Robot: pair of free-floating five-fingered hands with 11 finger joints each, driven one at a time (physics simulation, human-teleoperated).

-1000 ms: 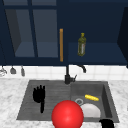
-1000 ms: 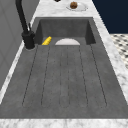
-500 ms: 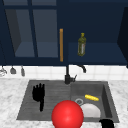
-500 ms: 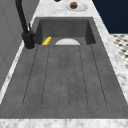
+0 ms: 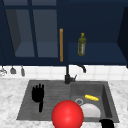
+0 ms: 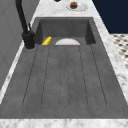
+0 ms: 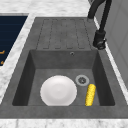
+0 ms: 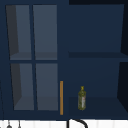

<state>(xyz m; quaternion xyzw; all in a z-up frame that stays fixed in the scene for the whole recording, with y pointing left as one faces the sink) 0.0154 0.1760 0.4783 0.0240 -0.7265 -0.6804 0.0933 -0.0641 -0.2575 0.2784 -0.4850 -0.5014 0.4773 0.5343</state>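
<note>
Right robot hand [image 5: 107, 123] nearest the plate [image 5: 90, 110]

At lower right we see it just below the white plate, fingers unreadable; left robot hand [image 5: 38, 94], fingers straight, hovers mid-left; corn cob [image 5: 91, 97] lies slanted beyond.

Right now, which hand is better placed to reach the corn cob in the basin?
Probably the right hand: it sits at the basin's front right, near the corn cob and white plate. The left hand hovers over the ridged drainboard.

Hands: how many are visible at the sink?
2. The left hand hovers open over the draining board; the right hand sits at the sink's front right corner, partly cut off.
</note>
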